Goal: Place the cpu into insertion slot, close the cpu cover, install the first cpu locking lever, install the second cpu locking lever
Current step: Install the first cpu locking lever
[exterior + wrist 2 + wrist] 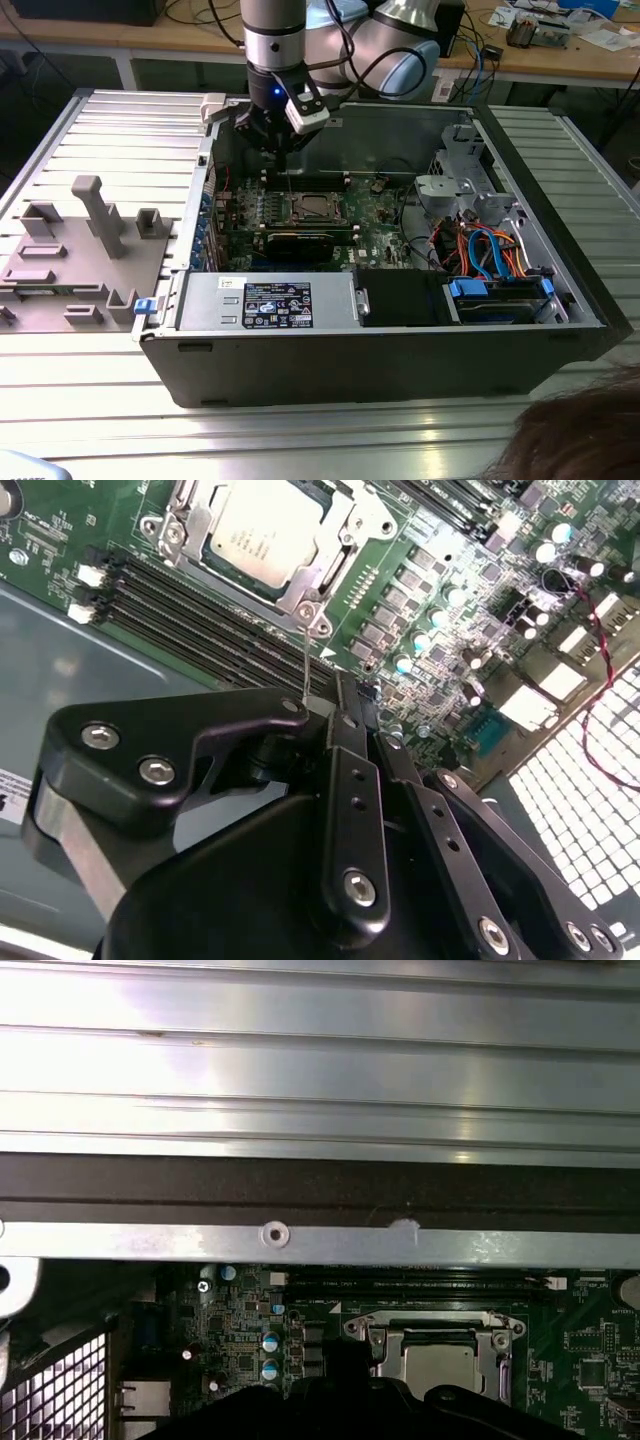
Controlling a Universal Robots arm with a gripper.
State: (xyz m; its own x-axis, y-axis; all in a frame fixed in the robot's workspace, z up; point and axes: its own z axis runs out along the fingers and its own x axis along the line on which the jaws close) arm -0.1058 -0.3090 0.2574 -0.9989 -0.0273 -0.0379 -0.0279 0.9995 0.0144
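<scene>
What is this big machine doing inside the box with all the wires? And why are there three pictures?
The box is an opened computer case lying on a metal table. The machine reaching in from above is a robot arm. At its end is a black tool for grabbing things.

One picture comes from a camera standing off to the side, so you see the whole scene. The other two come from cameras riding on the arm near the tool, so they look closely at the green circuit board.

In the middle of that board sits the cpu, a flat silvery chip, the computer's brain. It already lies in the insertion slot, with the cpu cover, a metal frame, lying over its edges. A thin wire lever runs from the socket's corner up to the tool.

On the table beside the case stands a grey holder.
</scene>
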